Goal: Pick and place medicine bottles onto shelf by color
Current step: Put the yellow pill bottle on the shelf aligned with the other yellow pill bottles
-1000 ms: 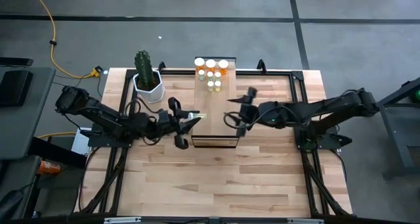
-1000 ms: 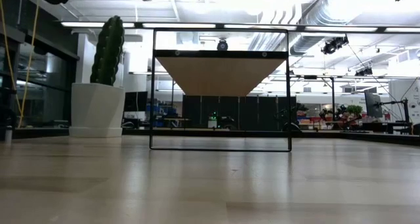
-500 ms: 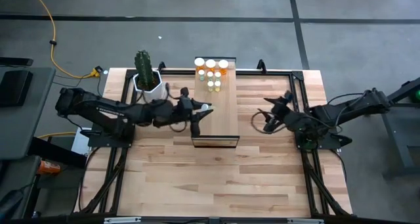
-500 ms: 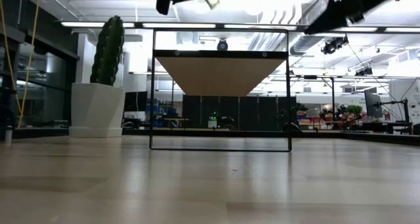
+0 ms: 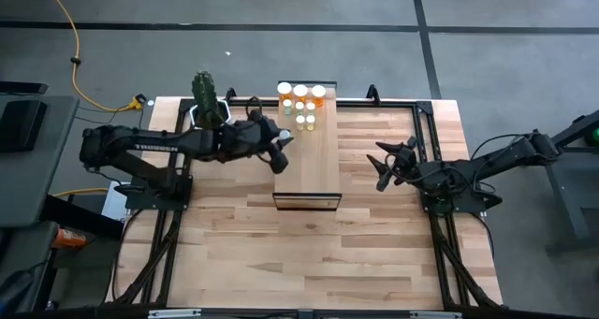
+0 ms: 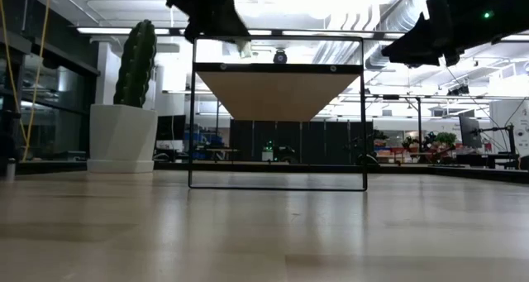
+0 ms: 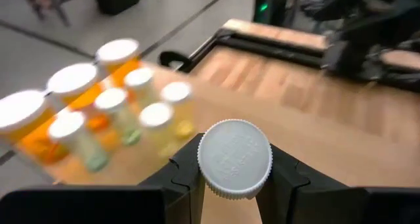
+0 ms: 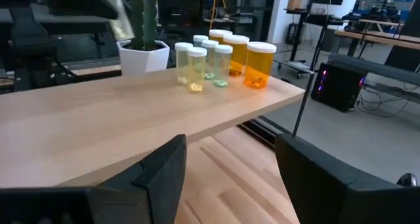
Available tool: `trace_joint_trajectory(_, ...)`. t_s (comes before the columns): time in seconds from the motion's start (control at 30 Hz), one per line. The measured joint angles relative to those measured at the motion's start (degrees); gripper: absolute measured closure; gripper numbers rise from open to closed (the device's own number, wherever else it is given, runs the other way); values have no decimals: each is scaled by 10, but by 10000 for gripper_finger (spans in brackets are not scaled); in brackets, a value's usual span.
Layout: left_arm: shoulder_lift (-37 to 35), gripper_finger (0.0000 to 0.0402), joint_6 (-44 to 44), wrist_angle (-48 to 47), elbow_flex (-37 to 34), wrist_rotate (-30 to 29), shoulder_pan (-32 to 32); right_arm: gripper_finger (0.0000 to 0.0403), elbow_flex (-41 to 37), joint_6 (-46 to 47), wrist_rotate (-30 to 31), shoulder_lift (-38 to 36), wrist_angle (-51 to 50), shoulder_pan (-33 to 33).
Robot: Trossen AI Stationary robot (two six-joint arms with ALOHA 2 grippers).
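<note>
The shelf [image 5: 309, 160] is a long light-wood plank on a dark frame, at the table's middle. Several white-capped medicine bottles [image 5: 301, 104], orange and pale green-yellow, stand upright on its far end; they also show in the left wrist view [image 7: 98, 99] and the right wrist view [image 8: 220, 53]. My left gripper [image 5: 281, 149] is at the shelf's left edge, just near of them, shut on one more bottle [image 7: 234, 157]. My right gripper [image 5: 386, 165] is open and empty, right of the shelf; its fingers spread wide in its wrist view [image 8: 230, 178]. My left gripper pinches the bottle by its body, just below the white cap [image 7: 234, 157], between its two fingers [image 7: 187, 168]. The cap's top faces the wrist camera and hides the body. In the low view the bottle [image 6: 242, 45] is lifted clear, a little above the shelf top.
A cactus in a white pot [image 5: 208, 108] stands at the table's far left, close behind my left arm. The shelf's near half [image 5: 309, 183] is bare wood. Bare tabletop [image 5: 318, 253] lies toward the near edge.
My left gripper has carried the bottle from the shelf's near left corner toward the far edge, up to the standing bottles. My right gripper has drawn back from the shelf toward the table's right edge and come lower.
</note>
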Motion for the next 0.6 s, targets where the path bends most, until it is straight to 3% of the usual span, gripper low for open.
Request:
trace_joint_trajectory(0.33,26,311,-5,-29,3,36,88,178,-2,33,-2,2,-4,-2)
trace_joint_trajectory(0.6,94,311,11,-82,73,39,119,178,-1,33,-3,11,-4,-2)
